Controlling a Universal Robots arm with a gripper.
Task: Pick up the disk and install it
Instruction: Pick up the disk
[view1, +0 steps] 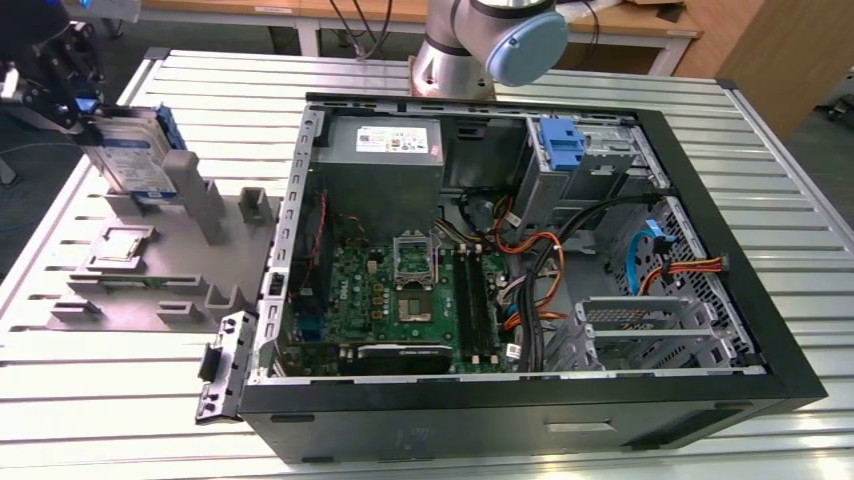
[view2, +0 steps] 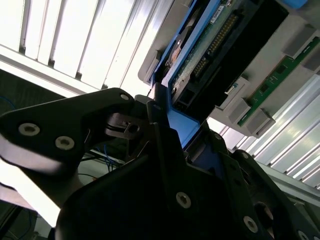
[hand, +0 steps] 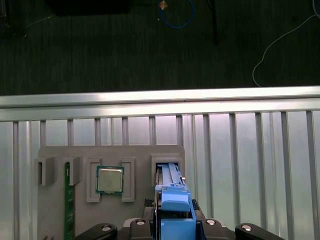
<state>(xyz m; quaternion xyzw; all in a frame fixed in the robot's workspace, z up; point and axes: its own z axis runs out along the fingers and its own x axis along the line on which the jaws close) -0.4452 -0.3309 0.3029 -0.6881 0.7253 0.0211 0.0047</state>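
Clamped on the blue rail of the disk (view1: 127, 150), my claw (hand: 175, 220) has its fingers closed against it in both wrist views. The disk stands on edge at the end slot of the grey holder (view1: 200, 270); whether it is seated or slightly raised, I cannot tell. The holder's other pockets keep a processor (hand: 110, 180) and a green memory stick (hand: 69, 200). Toward the exterior view's right lies the open computer case (view1: 534, 395), a blue bracket (view1: 561, 140) in its drive bay, cables (view1: 537, 310) strung nearby.
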